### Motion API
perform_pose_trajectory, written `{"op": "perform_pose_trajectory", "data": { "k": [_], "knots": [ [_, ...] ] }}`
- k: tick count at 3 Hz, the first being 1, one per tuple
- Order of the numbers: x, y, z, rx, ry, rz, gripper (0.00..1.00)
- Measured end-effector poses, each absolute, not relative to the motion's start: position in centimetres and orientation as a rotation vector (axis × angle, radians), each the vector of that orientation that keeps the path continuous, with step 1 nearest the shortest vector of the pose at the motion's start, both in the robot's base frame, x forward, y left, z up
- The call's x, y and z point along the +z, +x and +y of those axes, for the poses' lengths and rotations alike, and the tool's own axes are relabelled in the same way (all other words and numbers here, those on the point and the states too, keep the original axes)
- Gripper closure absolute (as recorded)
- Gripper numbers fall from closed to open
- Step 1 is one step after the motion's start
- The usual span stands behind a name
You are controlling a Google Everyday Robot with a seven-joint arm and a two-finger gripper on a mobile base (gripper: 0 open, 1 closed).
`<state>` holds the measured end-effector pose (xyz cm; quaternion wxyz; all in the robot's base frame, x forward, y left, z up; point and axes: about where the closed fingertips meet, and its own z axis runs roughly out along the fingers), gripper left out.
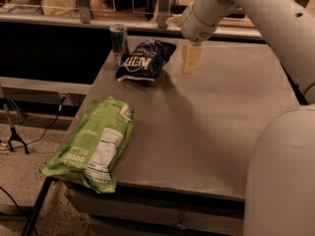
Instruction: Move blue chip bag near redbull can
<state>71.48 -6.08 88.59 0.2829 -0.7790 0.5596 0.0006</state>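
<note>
Gripper (191,59) hovers near blue chip bag (145,59) lying beside redbull can (118,42).

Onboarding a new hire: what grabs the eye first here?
The big white arm reaching in from the right, its pincer hanging over the far side of the table, right of the blue bag. That bag lies beside the can at the far left corner; a large green bag sits at the near left corner.

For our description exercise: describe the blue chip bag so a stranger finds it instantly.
On the table, look at the far left corner, left of the gripper. The blue chip bag lies beside the redbull can: dark navy with white lettering, smaller than the green bag.
</note>
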Motion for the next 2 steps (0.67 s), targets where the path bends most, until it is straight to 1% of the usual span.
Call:
{"op": "perform_pose_trajectory", "data": {
  "k": [1, 2],
  "knots": [
    [89.6, 70.6, -8.5, 0.058, -2.001, 1.491, 0.0],
    [89.9, 70.1, -9.8, 0.088, -1.96, 1.501, 0.0]
  ]
}}
